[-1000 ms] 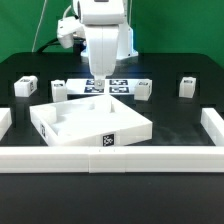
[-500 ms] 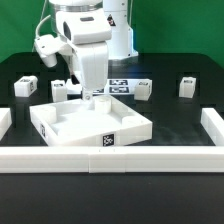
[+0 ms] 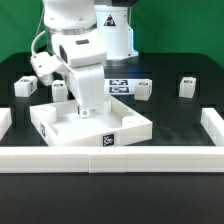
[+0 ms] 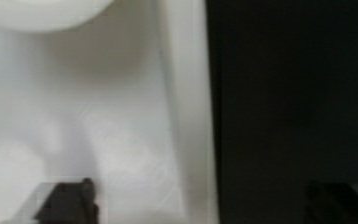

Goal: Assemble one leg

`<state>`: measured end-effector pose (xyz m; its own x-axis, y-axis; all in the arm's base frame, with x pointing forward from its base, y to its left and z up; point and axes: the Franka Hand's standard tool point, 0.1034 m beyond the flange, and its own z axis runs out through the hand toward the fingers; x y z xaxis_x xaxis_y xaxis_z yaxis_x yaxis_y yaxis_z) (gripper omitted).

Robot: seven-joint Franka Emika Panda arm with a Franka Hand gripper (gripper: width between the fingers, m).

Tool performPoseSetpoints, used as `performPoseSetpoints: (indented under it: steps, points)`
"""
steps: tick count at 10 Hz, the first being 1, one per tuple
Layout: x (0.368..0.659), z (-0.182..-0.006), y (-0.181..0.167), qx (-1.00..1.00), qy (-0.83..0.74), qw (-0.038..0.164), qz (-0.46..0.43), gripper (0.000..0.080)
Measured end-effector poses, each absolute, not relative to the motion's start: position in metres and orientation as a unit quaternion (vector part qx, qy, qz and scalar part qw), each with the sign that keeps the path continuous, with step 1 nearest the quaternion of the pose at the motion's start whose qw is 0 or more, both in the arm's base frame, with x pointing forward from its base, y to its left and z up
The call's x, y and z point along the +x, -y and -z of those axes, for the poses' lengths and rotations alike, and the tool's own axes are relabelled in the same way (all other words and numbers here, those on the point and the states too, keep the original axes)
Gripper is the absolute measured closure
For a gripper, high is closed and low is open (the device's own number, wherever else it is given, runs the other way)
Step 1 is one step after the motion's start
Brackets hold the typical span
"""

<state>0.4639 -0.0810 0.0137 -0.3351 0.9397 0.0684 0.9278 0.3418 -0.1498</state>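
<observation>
So the arm has swung from the middle over to the exterior view's left and dropped, and the gripper now hangs just inside the back edge of the tray piece. The wrist view shows the fingers spread wide with the tray piece's wall between them, white surface beside black table. No leg is held, so I'd guess we're right at the start, heading to grip the tray piece's wall. The nearest leg sits just behind the tray piece, beside the arm; next the tray piece's wall needs a square grab. Count: four legs, the others at far left, right of centre and far right, one tray piece, three border bars, one marker board.
</observation>
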Motion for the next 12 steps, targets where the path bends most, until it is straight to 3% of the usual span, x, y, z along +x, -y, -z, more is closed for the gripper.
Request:
performPoseSetpoints:
  steps: [1, 2, 3, 4, 10, 12]
  points:
    - [0.464, -0.015, 0.078, -0.585, 0.806, 0.076, -0.047, 0.0372]
    - [0.464, -0.014, 0.078, -0.585, 0.806, 0.076, -0.046, 0.0372]
    - [0.464, -0.014, 0.079, -0.586, 0.805, 0.077, -0.047, 0.0574]
    - [0.464, -0.014, 0.079, -0.586, 0.805, 0.077, -0.047, 0.0705]
    - [0.465, -0.014, 0.080, -0.587, 0.805, 0.074, -0.045, 0.0729]
    - [0.463, -0.013, 0.063, -0.641, 0.762, 0.073, -0.051, 0.0728]
